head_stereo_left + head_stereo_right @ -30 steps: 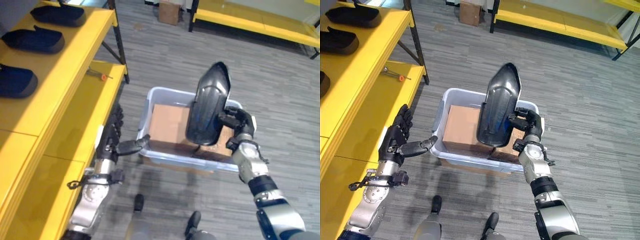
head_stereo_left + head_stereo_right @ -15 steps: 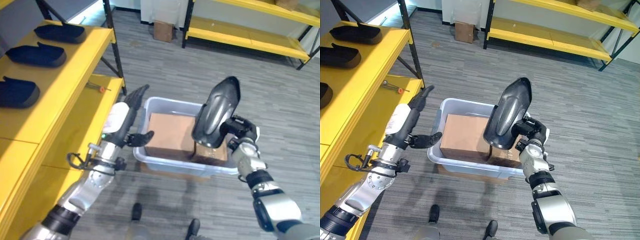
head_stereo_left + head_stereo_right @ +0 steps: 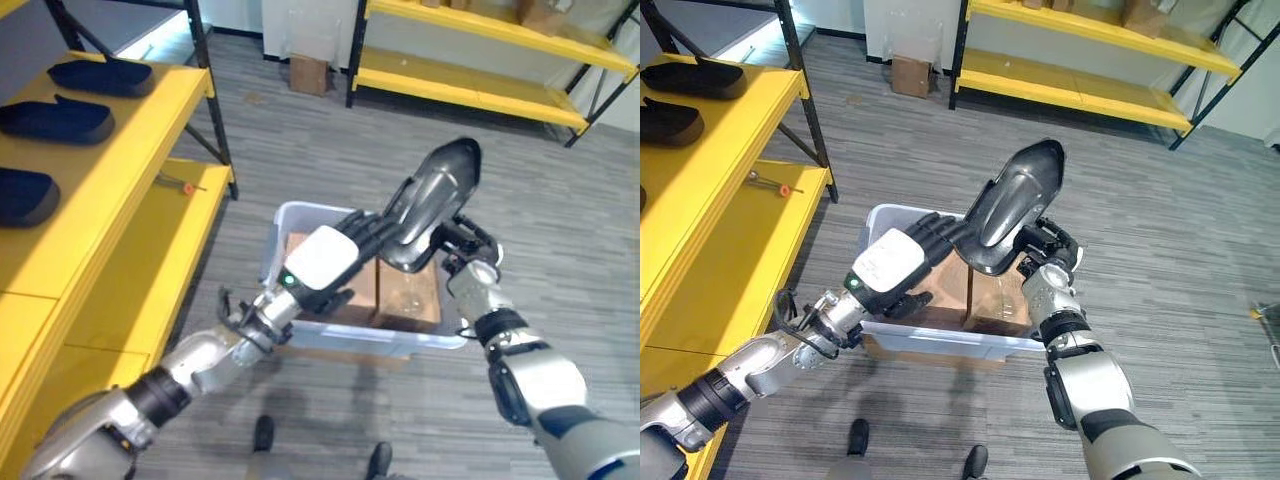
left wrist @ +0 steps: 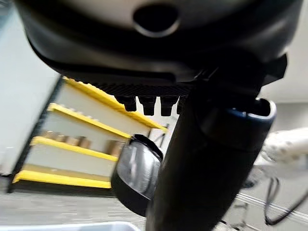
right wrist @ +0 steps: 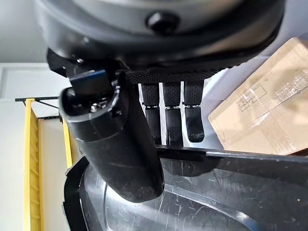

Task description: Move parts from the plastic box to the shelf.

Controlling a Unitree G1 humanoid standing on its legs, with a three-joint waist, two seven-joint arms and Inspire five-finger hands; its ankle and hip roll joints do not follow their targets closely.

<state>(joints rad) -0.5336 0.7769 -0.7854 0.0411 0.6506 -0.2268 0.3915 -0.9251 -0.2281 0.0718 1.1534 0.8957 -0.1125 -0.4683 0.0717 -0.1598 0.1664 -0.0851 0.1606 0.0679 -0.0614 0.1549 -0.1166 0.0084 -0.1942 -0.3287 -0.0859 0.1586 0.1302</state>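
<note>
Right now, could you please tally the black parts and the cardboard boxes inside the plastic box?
Black parts: 4, one in the right robot hand, three on the yellow shelf
Cardboard boxes in the plastic box: 2
Total: 6

My arms are silver-grey, jointed in rounded metal segments with dark bands at the wrists. My left hand (image 3: 330, 262) is dark with a broad white plate across its back. My right hand (image 3: 1038, 250) is dark too, its fingers (image 5: 173, 113) ribbed with black textured pads.
</note>
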